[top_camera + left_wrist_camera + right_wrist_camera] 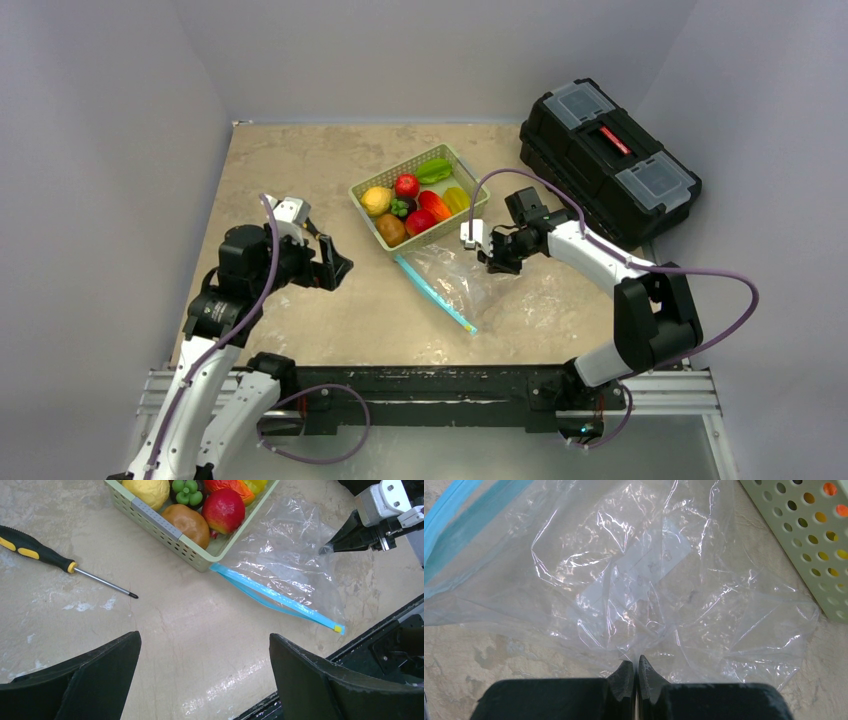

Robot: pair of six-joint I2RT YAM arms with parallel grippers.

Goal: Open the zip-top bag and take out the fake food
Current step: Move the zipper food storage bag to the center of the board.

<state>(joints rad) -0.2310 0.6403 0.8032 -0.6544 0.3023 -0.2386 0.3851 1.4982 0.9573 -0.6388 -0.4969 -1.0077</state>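
Green basket (440,229), black toolbox (608,160) and screwdriver (40,555) sit on the table (300,170).

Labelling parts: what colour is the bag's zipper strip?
The zipper strip is light blue; the left wrist view shows it best.

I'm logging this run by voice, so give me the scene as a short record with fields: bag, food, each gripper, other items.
zip-top bag: flat on the table, beside the green basket, looks empty
fake food: in the green basket
left gripper: open, above bare table
right gripper: shut, pinching the bag's edge away from the zipper
other items: screwdriver on the table; black toolbox far right
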